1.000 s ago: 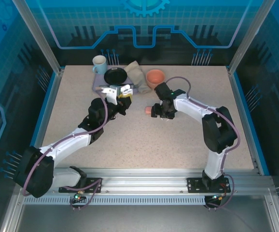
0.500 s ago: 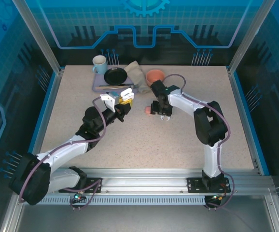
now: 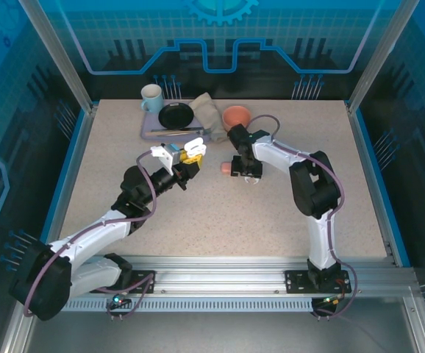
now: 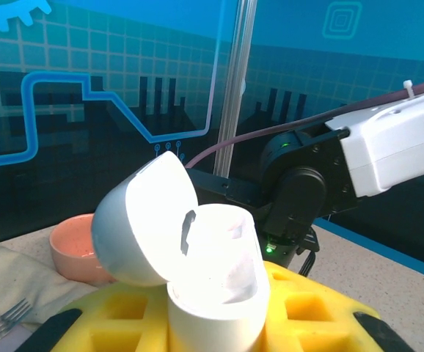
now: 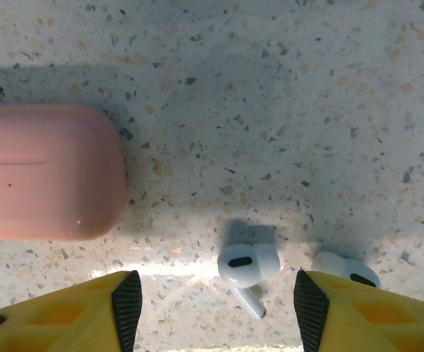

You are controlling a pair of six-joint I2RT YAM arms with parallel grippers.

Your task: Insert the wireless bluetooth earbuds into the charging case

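Open white case (image 4: 216,293), white earbuds (image 5: 247,264), pink case (image 5: 47,172)

A beige speckled table (image 3: 220,220) stands inside a booth of blue translucent wall panels (image 3: 124,29) printed with circuit lines and a gear. Aluminium posts (image 3: 56,51) frame it. An aluminium rail (image 3: 220,268) runs along the near edge. The light is even.
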